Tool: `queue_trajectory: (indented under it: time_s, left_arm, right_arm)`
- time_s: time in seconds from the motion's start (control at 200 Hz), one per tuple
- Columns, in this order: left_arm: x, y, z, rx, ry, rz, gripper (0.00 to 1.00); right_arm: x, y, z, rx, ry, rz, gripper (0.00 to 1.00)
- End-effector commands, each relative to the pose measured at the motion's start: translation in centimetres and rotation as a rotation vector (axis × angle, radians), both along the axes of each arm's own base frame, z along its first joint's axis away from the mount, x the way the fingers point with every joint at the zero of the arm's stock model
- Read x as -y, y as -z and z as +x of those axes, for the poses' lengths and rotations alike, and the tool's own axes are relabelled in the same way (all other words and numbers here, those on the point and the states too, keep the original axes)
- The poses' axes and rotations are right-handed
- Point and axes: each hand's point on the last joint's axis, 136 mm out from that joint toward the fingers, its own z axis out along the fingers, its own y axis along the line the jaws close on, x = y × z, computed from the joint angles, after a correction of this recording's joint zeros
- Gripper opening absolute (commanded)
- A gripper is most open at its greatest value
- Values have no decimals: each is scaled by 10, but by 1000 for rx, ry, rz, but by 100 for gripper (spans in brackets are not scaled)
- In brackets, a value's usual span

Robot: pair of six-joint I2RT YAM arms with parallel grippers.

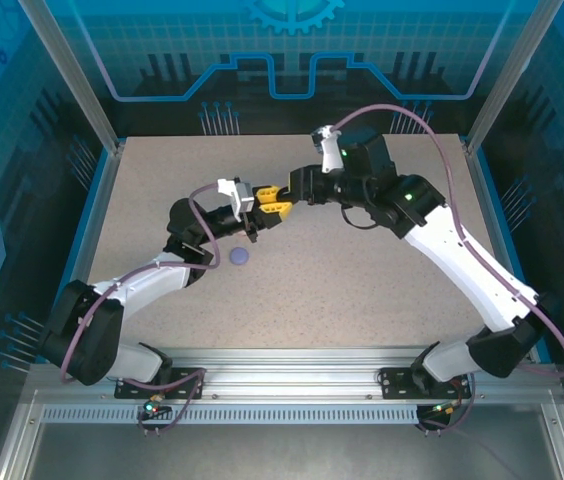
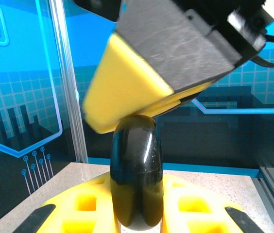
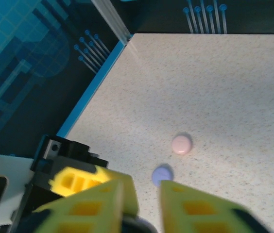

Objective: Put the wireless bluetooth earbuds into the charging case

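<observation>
On the speckled table (image 1: 362,290), nearest my bases and left of centre, a lilac round case (image 1: 239,257) lies flat. A pale pink round case (image 3: 181,144) lies near it. Farther out, over the middle of the table, my left gripper (image 2: 137,206) pinches a glossy black charging case (image 2: 136,160) between its yellow jaws and holds it on edge. My right gripper (image 3: 144,187) meets it from the right. Its jaws are slightly spread, and one yellow finger (image 2: 127,82) touches the top edge of the black case.
</observation>
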Motion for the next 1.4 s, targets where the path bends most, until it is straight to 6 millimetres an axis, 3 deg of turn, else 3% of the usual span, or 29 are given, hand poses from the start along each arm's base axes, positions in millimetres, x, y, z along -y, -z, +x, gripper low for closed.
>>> queue_trajectory:
  time_s: [0.0, 0.15, 0.4, 0.58, 0.73, 1.095, 1.396]
  left_arm:
    - [-8, -12, 8, 15, -54, -45, 0]
    - [-6, -1, 13, -119, -58, -63, 0]
    - [16, 52, 24, -458, -129, 14, 0]
    - [29, 104, 35, -765, -203, 75, 0]
    - [41, 147, 43, -1010, -209, 78, 0]
    - [51, 223, 55, -1283, -276, 217, 0]
    - [51, 262, 53, -1387, -306, 324, 2]
  right_arm:
    - [33, -22, 0, 64, 144, 50, 44]
    - [74, -19, -6, 88, 273, 56, 58]
    - [116, 46, -26, 18, 403, -32, 65]
    - [131, 93, -38, -41, 460, -52, 67]
    - [133, 117, -41, -79, 480, -69, 67]
    - [143, 128, -42, -87, 524, -122, 68]
    - [145, 124, -42, -79, 533, -134, 69]
